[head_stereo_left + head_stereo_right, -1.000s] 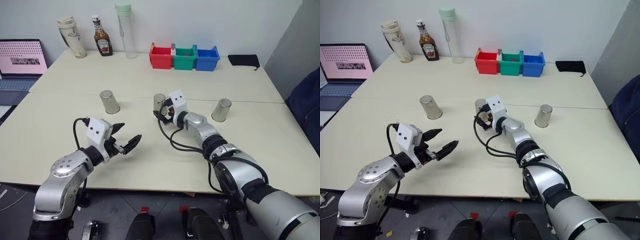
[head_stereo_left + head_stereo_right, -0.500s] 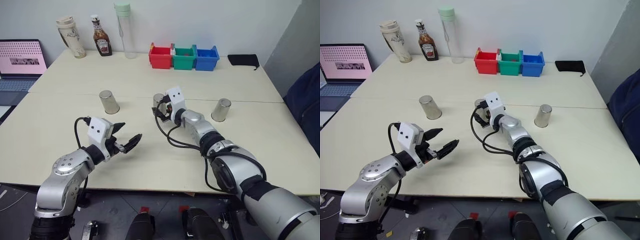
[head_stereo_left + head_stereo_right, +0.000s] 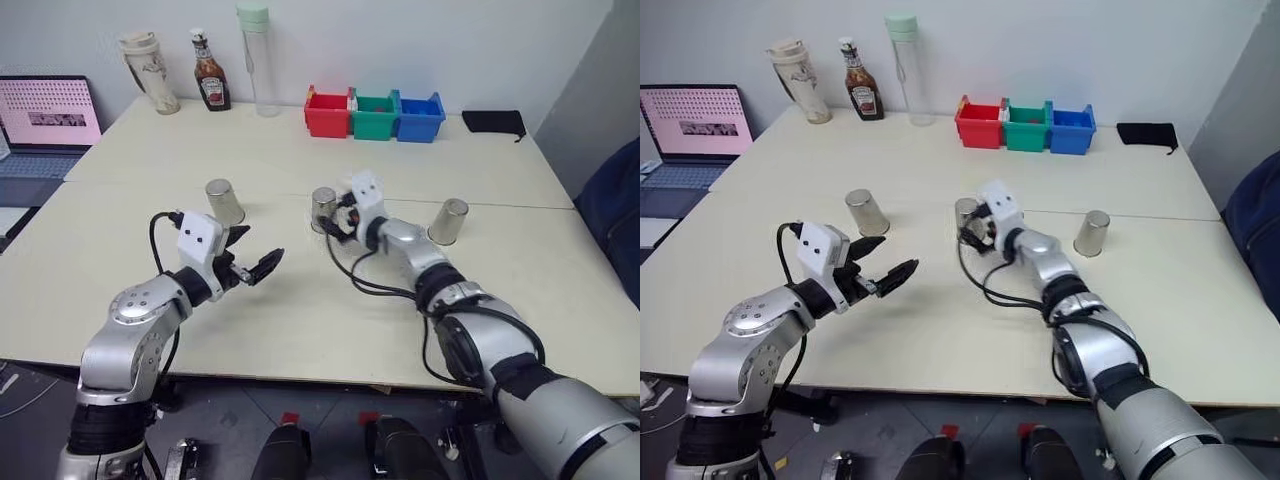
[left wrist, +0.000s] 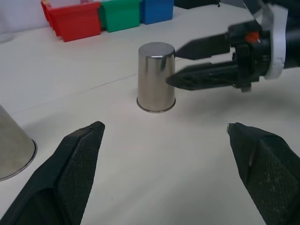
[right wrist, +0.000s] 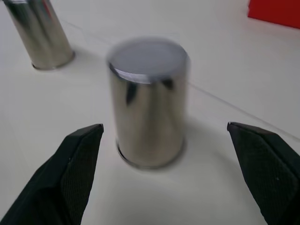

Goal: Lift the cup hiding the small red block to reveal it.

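The three small tapered tumblers are polished silvery metal, mirror-glossy: the middle cup (image 5: 149,103) reflects dark shapes on its smooth wall, as do the left cup (image 3: 224,202) and the right cup (image 3: 447,221). The broad cream table (image 3: 300,300) looks smooth and matt. The black gripper fingers (image 4: 75,168) have a finely grained, dull surface. The red storage bin (image 3: 327,112) is shiny plastic.

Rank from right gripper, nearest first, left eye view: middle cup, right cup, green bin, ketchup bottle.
1. Middle cup: right in front of the open right gripper.
2. Right cup: off to its right.
3. Green bin: back row, centre.
4. Ketchup bottle: far back left.
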Robot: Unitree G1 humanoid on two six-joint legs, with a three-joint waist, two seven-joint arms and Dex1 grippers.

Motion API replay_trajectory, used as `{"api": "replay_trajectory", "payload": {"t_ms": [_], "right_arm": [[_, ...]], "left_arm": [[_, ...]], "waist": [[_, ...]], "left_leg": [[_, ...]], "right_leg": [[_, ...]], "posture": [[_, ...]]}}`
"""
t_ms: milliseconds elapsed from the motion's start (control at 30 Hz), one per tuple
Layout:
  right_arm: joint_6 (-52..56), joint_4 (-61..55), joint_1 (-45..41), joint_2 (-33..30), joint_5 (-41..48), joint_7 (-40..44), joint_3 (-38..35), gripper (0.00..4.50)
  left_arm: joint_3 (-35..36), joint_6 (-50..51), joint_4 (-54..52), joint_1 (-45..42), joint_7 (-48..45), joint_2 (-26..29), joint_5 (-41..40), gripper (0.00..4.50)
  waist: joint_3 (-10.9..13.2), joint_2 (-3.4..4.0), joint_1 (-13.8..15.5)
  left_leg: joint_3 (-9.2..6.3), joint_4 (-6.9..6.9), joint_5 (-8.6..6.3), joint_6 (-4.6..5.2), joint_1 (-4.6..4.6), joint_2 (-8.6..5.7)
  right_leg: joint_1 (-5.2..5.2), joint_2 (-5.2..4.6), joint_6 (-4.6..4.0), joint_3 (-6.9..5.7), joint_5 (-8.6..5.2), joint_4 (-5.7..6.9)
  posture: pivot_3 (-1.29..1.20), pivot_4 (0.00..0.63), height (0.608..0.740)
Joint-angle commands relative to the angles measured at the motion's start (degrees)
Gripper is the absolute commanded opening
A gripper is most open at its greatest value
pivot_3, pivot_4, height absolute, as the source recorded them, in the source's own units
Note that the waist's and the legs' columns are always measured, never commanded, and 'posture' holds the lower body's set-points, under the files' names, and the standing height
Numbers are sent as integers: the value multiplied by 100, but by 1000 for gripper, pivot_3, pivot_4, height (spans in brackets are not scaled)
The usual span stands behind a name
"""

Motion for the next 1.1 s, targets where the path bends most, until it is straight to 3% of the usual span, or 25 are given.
{"api": "replay_trajectory", "payload": {"t_ms": [33, 167, 433, 833, 1100], "right_arm": [[1570, -3726, 1576, -429, 694, 670, 197, 4500], [3281, -6983, 3139, -1154, 1465, 663, 115, 4500], [4730, -9809, 4415, -2161, 2674, 655, -271, 4500], [5493, -10636, 4742, -2215, 3230, -389, -486, 4500], [5749, -10912, 4903, -2327, 3484, -745, -568, 4500]], "left_arm": [[-224, -179, 360, -384, -161, -25, 105, 4465], [-675, -704, 1399, -1111, -135, -397, 531, 4465], [-1109, -2543, 3873, -2364, 324, -1358, 1436, 4465], [-977, -4142, 6671, -3591, 783, -1972, 1913, 4465], [-838, -4635, 7751, -4119, 1032, -2261, 2002, 4465]], "waist": [[1, 2, 14], [14, 25, 14], [11, 21, -10], [10, 16, 24], [10, 14, 25]], "left_leg": [[-9, 3, -1, -1, -3, -1], [-32, -1, -2, -1, -7, 2], [-5, 9, 12, 14, 26, 16], [3, 8, 14, 22, -1, 3], [5, 10, 15, 22, 0, 1]], "right_leg": [[0, -14, 0, 2, 0, 7], [-5, -22, 0, -12, -2, 13], [13, 33, 41, -2, -16, 11], [2, 23, 55, 1, -8, -6], [4, 21, 61, 1, -5, -5]], "posture": [[0, 150, 740], [0, 150, 740], [0, 150, 740], [0, 150, 740], [0, 150, 740]]}}
